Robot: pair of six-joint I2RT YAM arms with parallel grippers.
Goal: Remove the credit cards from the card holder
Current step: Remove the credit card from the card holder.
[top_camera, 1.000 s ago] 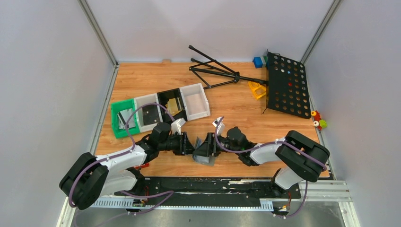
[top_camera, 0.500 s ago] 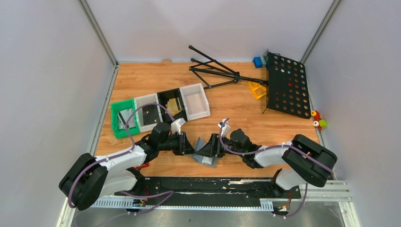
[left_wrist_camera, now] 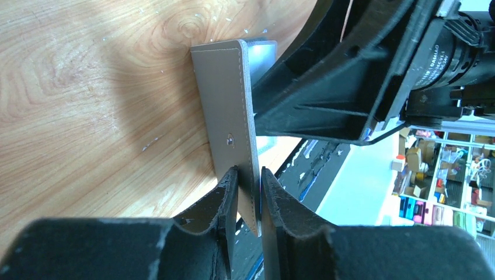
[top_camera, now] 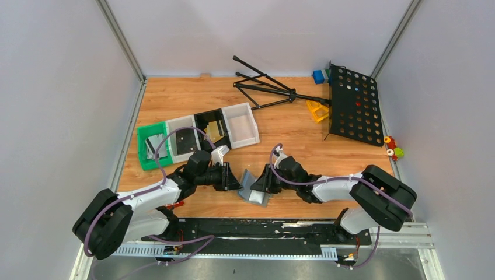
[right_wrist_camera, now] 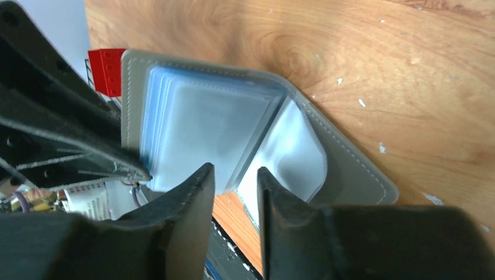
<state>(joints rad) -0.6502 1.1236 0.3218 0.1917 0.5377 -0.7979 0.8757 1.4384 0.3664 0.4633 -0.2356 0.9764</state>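
Wooden table point(top_camera: 292, 134): left gripper point(left_wrist_camera: 250, 172) pinches card holder point(left_wrist_camera: 225, 99) edge, near front edge.

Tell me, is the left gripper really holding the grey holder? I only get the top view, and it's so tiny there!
Observer: Yes. In the left wrist view the left gripper pinches the edge of the grey cover of the holder.
Operator: Is it open inside?
Observer: Yes. The right wrist view shows clear sleeves fanned out inside it.
Operator: What's the right gripper doing?
Observer: The right gripper has its jaws apart, one on either side of a sleeve's edge.
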